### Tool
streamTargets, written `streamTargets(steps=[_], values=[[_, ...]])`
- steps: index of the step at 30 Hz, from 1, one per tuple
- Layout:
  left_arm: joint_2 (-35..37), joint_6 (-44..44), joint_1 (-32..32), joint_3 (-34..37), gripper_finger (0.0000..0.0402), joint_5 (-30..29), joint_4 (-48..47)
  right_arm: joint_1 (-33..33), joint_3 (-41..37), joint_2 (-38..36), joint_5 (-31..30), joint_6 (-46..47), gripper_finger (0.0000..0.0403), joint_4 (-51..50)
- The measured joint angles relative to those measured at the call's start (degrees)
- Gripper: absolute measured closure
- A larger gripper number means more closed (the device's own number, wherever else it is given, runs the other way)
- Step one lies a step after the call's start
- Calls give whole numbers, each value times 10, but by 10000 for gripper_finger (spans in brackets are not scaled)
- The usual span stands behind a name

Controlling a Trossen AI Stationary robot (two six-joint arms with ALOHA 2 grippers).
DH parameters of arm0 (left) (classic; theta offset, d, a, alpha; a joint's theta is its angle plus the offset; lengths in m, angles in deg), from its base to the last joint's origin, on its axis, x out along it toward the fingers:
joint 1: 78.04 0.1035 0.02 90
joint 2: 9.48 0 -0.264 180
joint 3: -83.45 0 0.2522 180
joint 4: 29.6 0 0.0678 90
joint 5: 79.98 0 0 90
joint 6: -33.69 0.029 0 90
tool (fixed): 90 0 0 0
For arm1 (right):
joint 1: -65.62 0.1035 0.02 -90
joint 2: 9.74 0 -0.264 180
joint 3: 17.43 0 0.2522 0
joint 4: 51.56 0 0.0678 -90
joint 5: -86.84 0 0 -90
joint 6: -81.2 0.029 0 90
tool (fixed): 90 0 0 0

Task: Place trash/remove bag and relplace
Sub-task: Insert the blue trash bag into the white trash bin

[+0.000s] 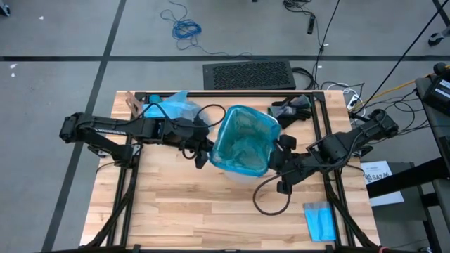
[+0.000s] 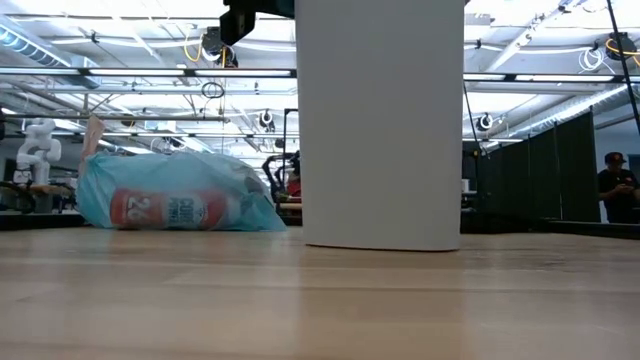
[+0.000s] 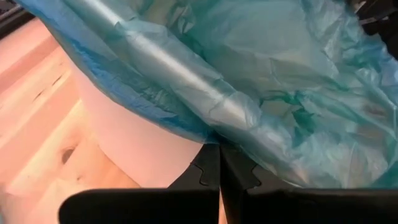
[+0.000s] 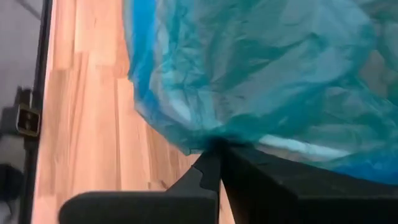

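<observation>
A white bin stands mid-table, a teal-blue liner spread in its mouth and folded over its rim. My left gripper is shut on the liner at the bin's left side. My right gripper is shut on it at the bin's right side. A light-blue bag lies on the table at the far left. In the low view this bag rests on its underside, and trash with a red-and-white label shows through it. My left gripper pinches the liner's folded-over edge between its two fingers, just outside the bin's left wall. The fingers slant down from the table's left. The liner drapes over the rim there. My right gripper pinches a gathered bit of the liner's edge between its two fingers at the bin's right side. The fingers slant down steeply from the table's right. The plastic bunches into creases at the fingertips.
A small flat folded blue sheet lies near the table's near right corner. A dark object sits at the far right, and a black cable loop hangs by the right arm. Bare wood lies along the near side.
</observation>
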Motion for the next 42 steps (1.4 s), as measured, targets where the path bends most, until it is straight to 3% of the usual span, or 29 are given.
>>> streamTargets(steps=[9,17,23,27,35,42], values=[[23,-12,-5,-1,400,-1,-9,16,1,-15,-7,39,345,-2],[52,-25,-13,-6,364,-2,-18,16,1,-16,-21,46,291,-2],[54,-50,-13,-6,359,54,-103,16,1,-16,-21,46,285,-2],[54,-75,-12,-6,359,45,-146,16,1,-16,-21,46,284,-2],[54,-51,-12,-29,359,2,-99,16,1,-19,-25,50,284,-2],[55,-14,-12,-45,359,-15,-76,28,1,-66,-68,77,284,6]])
